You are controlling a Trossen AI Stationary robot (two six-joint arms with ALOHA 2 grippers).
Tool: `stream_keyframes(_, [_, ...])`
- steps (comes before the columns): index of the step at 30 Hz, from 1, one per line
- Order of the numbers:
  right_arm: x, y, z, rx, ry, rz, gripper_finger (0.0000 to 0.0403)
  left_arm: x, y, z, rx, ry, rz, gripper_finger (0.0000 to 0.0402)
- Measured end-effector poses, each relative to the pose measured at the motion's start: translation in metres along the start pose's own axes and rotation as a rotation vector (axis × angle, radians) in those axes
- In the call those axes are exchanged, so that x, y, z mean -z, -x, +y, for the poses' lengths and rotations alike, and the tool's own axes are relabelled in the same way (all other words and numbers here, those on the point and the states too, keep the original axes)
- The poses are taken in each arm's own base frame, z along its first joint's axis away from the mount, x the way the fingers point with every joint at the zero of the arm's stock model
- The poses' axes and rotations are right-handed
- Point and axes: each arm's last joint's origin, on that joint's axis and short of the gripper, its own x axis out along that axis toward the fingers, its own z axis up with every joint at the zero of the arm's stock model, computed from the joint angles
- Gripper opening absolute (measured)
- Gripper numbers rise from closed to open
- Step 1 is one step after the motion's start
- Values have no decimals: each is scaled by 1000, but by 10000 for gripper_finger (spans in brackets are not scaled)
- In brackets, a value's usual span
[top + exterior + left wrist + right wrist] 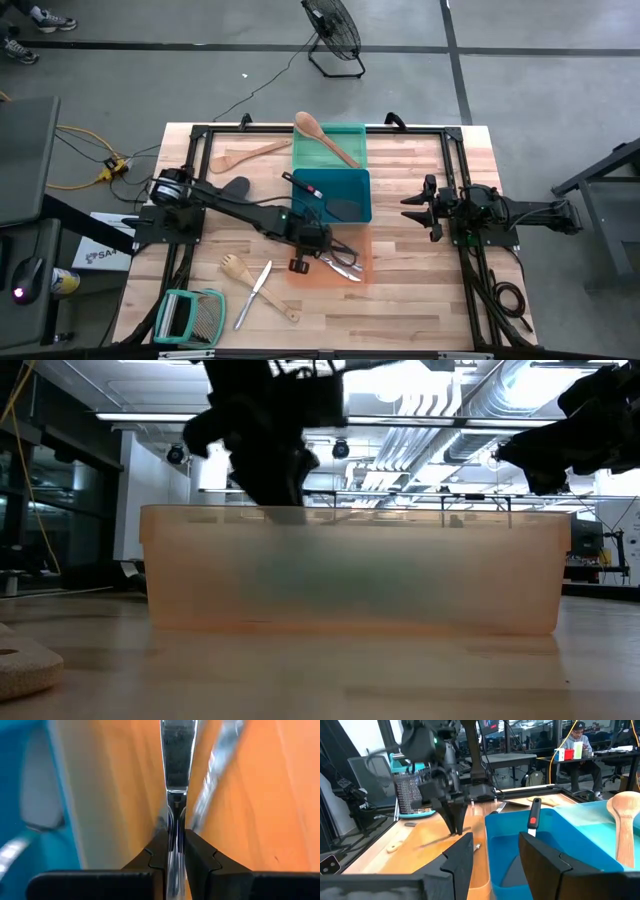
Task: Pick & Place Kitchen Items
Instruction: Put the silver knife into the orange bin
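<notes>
Over the orange tray (362, 268), at its left edge, the left claw (300, 262) pinches a silver metal utensil (178, 760) tight between its fingers (200, 860); which utensil it is I cannot tell. Silver cutlery lies in that tray just right of the claw. Beyond it, the blue tray (356, 185) holds a black spatula (322, 200), and a wooden spoon (322, 138) lies across the green tray (348, 150). On the counter (420, 300), a wooden spatula (248, 156) lies far left, a wooden fork (240, 270) and a knife (254, 294) near left. Right of the trays, the right claw (410, 207) waits with fingers (542, 857) part open, holding nothing.
</notes>
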Motion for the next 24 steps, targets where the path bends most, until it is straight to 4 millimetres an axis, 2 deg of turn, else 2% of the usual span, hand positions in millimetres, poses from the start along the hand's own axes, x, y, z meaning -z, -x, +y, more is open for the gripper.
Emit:
stream_keyframes(8, [0,0,0,1,0,1,149,5,-15,-2,17,-48,64,33])
stream_keyframes(12, [0,0,0,1,0,2,149,6,-16,1,15,-58,69,33])
stream_keyframes(24, [0,0,0,1,0,2,149,7,-16,2,30,-228,80,38])
